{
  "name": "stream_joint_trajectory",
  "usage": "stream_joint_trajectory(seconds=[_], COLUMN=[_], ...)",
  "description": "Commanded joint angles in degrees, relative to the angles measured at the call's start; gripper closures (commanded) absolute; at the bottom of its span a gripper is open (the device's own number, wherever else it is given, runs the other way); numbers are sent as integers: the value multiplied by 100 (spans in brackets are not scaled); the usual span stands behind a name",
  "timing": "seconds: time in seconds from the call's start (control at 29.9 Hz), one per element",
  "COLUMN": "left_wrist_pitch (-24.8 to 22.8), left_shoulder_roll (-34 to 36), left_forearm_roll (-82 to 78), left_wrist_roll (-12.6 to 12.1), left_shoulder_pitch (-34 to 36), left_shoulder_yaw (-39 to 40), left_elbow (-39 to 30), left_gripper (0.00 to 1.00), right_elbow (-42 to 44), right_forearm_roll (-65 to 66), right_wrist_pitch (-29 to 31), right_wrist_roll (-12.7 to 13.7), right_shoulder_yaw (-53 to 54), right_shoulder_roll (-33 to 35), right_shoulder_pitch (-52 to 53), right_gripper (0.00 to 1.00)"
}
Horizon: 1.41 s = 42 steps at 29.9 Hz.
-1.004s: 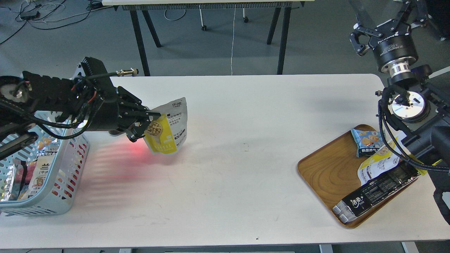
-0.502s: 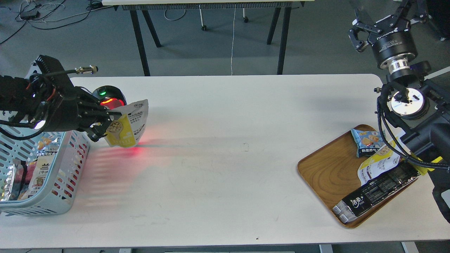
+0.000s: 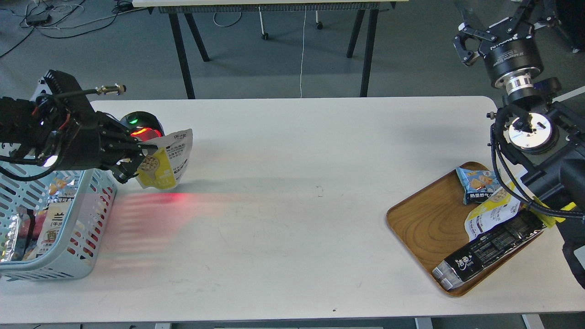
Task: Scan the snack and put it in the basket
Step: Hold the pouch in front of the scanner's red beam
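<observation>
My left gripper [image 3: 137,160] is shut on the snack [image 3: 167,160], a pouch with a yellow lower part and a white upper part with black characters. It holds the pouch above the table, just right of the light-blue basket [image 3: 87,214] and in front of the black scanner [image 3: 141,125], which shows a green light and a red glow. Red light stripes fall on the table below. The basket holds several packets. My right gripper [image 3: 491,27] is open and empty, raised beyond the table's far right corner.
A brown wooden tray [image 3: 425,224] at the right holds a long black packet [image 3: 489,249], a small light-blue packet [image 3: 477,183] and another yellow-and-white pouch [image 3: 491,214]. A second table's legs [image 3: 183,50] stand behind the table.
Over the second, my left gripper carried the snack leftward toward the basket, uncovering the scanner. In the last half second it barely moved. The right gripper shifted only slightly.
</observation>
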<state>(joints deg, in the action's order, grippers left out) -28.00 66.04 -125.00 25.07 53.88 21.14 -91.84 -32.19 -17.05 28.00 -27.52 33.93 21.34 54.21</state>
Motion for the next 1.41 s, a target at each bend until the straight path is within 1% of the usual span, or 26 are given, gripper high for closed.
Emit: stream_joint_trajectory(seconds=[0.0,0.37,0.6,0.94,1.37], left_wrist_pitch=[0,0,0,0,0], left_shoulder_roll=[-21,-118,-399,-417,-382], left_forearm_roll=[0,0,0,0,0], left_wrist_roll=[-28,-37,-46,-46,-11], left_shoulder_pitch=[17,52,88,79,79], left_shoulder_yaw=[5,22,119,128,128], left_elbow=[-1,-1,8,131,122], left_gripper=[100,100,100,100,100], right_elbow=[-6,-6,-6,-6,-6], right_forearm_roll=[0,0,0,0,0], right_wrist_pitch=[0,0,0,0,0], right_wrist_roll=[-8,-8,-8,-8,-8], right_shoulder_yaw=[9,18,18,18,18], right_shoulder_roll=[-16,-7,-16,-33,-42], right_shoulder_pitch=[1,1,1,10,72], right_gripper=[1,1,1,1,1])
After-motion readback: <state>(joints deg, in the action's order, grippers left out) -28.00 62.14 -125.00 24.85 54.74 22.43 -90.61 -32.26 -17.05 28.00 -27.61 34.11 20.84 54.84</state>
